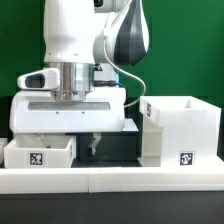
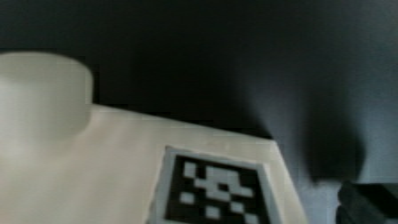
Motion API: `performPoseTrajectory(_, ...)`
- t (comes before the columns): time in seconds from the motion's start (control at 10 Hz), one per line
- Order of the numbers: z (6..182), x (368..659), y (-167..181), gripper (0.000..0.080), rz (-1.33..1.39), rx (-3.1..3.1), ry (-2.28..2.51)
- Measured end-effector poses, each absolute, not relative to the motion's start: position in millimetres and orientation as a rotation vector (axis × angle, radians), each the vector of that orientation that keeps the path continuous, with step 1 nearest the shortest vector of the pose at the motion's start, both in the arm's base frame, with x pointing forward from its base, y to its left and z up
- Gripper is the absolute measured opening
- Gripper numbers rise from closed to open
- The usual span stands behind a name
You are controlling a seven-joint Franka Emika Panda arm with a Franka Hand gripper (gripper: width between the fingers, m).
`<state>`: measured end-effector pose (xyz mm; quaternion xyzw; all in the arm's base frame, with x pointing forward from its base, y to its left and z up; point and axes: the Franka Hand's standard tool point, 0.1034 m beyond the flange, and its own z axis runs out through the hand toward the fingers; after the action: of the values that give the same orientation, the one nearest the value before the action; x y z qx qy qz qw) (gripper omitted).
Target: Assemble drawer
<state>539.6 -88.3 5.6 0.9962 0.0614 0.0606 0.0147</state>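
Note:
A shallow white tray point(image 1: 40, 152) with a square tag on its front sits at the exterior view's left. The tall white box point(image 1: 180, 128), also tagged, stands at the exterior view's right. My gripper point(image 1: 94, 146) hangs low between them, just beside the tray's right end, its dark fingers near the black table. They hold nothing. The wrist view is partly filled by a blurred white surface of the tray point(image 2: 89, 170) with its tag point(image 2: 217, 188) and a rounded white knob point(image 2: 43, 95). Only one tray shows in full.
A long low white rail point(image 1: 110, 181) runs across the front of the table. A green wall stands behind. The arm's white body blocks the middle of the scene.

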Motion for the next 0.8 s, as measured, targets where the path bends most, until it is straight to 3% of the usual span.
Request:
performPoseTrajectory(0.3, 6.6, 541.6, -88.7, 0.0602, 0.193, 3.1, 0.191)
performPoseTrajectory(0.4, 6.7, 541.7, -88.7, 0.0406, 0.193, 3.1, 0.191)
performPoseTrajectory(0.5, 6.7, 541.7, -88.6, 0.0406, 0.193, 3.1, 0.191)
performPoseTrajectory(0.6, 6.7, 541.7, -88.7, 0.0223, 0.193, 3.1, 0.191)
performPoseTrajectory(0.7, 6.7, 541.7, -88.6, 0.0087, 0.193, 3.1, 0.191)
performPoseTrajectory(0.8, 6.7, 541.7, -88.6, 0.0087, 0.193, 3.1, 0.191)
